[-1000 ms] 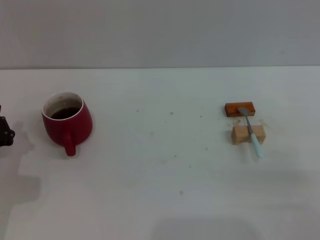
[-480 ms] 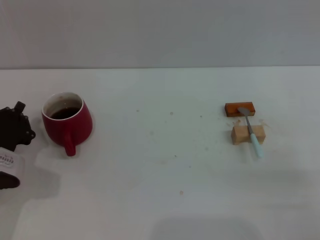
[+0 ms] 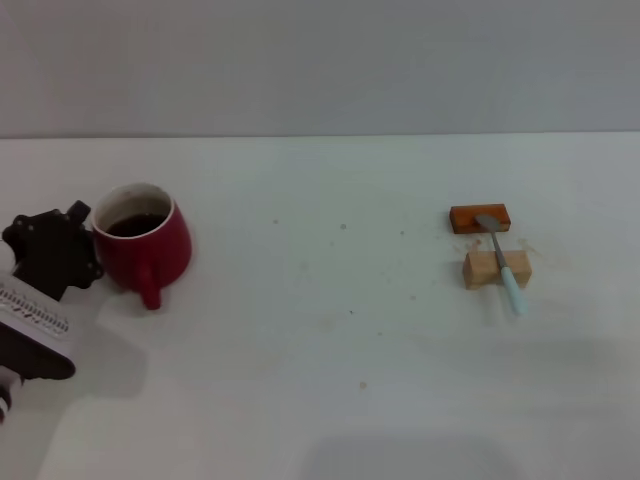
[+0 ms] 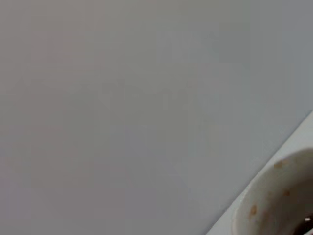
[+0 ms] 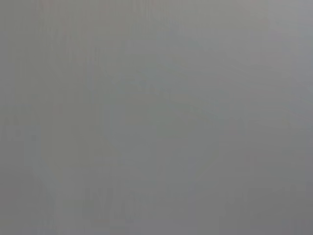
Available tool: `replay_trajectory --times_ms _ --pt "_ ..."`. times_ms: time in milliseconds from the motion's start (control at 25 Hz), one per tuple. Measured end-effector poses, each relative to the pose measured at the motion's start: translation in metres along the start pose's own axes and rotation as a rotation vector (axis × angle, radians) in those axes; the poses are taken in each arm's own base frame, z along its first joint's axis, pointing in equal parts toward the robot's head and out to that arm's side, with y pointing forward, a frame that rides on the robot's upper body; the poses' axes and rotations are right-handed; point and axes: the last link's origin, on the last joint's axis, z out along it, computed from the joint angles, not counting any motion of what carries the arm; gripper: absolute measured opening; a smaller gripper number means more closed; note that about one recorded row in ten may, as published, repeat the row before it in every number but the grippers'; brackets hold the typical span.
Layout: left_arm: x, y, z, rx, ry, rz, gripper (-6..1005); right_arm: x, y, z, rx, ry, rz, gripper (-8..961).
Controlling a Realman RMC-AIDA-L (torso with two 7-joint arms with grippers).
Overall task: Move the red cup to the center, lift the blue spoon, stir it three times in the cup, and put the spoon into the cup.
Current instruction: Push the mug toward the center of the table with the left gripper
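Evidently the first step is in hand: the left claw [image 3: 80,245] is pressing against the red cup [image 3: 145,245] at the tabletop's [image 3: 320,350] left side, though whether its fingers are spread I cannot tell. Next, the cup needs shifting toward center. The blue spoon [image 3: 505,270] is lying across two small blocks [image 3: 497,268], close together. Pale wall behind; right claw unseen.

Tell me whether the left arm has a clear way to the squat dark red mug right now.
Probably yes. The left hand is already against the squat dark red mug on its left side, with nothing between them; the mug's loop handle points toward the table's near edge, out of the way.
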Motion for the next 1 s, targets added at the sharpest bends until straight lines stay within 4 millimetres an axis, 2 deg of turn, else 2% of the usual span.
replay_trajectory --times_ms 1000 --pt "0.037 0.037 0.002 -0.156 0.156 0.035 17 0.0 0.0 0.0 -0.001 0.001 0.001 738"
